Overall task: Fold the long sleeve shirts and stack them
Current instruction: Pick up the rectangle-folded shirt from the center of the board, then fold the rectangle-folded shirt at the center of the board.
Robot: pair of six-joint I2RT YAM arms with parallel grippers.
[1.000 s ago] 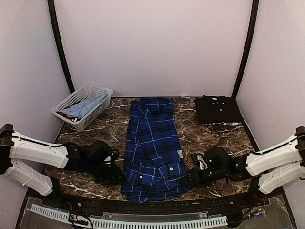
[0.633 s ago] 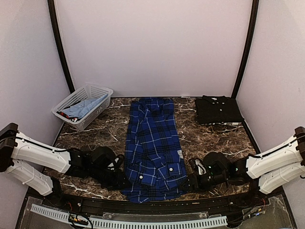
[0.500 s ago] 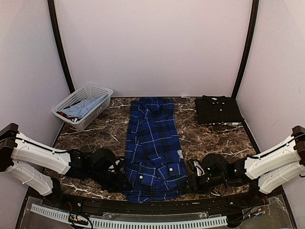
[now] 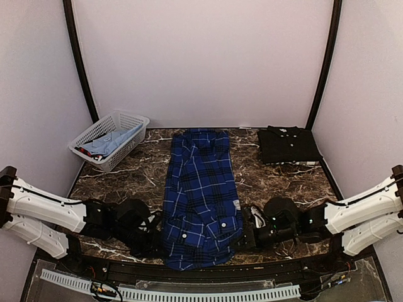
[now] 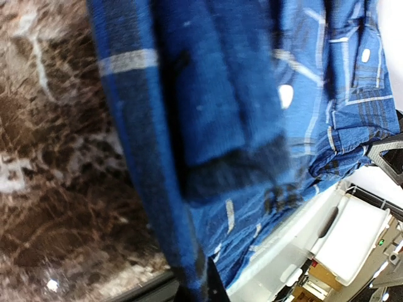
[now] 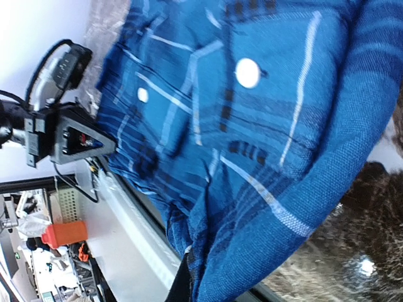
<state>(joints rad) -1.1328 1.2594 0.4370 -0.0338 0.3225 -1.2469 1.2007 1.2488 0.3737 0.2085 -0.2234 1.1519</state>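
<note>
Near edge: my left claw and my right claw lie low on the table, one at each near corner of the plaid shirt. Both claws are closed, each pinching a corner of the shirt's near hem. The fingertips are buried in cloth, so the grip is read from the fabric bunched at them. In both wrist views blue plaid fills most of the picture, with white buttons showing and the brown marble top beside it. The near hem is gathered inward between my claws and rumpled.

Middle: the plaid shirt lies flat, lengthwise down the centre of the table, folded into a narrow strip with the collar at the far end.

Far right: the black shirt sits folded in a neat square near the back corner, well apart from the plaid shirt.

Far left: a white basket stands at the back corner, tilted across it, with pale blue cloth inside.
</note>
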